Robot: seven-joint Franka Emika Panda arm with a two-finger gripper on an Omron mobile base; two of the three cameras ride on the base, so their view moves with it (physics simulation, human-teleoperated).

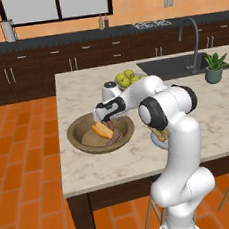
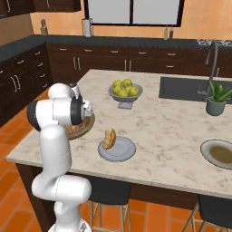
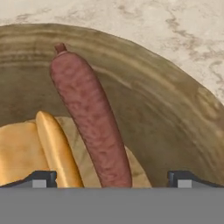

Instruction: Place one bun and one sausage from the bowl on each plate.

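Observation:
The wide brown wooden bowl (image 1: 78,135) sits near the island's left edge, and its inner wall (image 3: 175,109) curves across the hand view. Inside lie a reddish-brown sausage (image 3: 92,122) and, left of it, a golden split bun (image 3: 17,151). My gripper (image 3: 113,179) hangs open just above them, its tips straddling the sausage and the golden bun. From the left base view the gripper (image 1: 106,123) points down into the bowl over the bun (image 1: 101,130) and sausage (image 1: 114,136). A grey plate (image 2: 123,150) holds one bun (image 2: 108,138). A second plate (image 2: 217,154) lies at the right.
A grey footed bowl of yellow-green apples (image 2: 125,90) stands behind the plates on the marble island (image 2: 167,122). A potted plant (image 2: 216,102) and the sink with its faucet (image 1: 191,42) are at the back right. Stools stand under the near edge.

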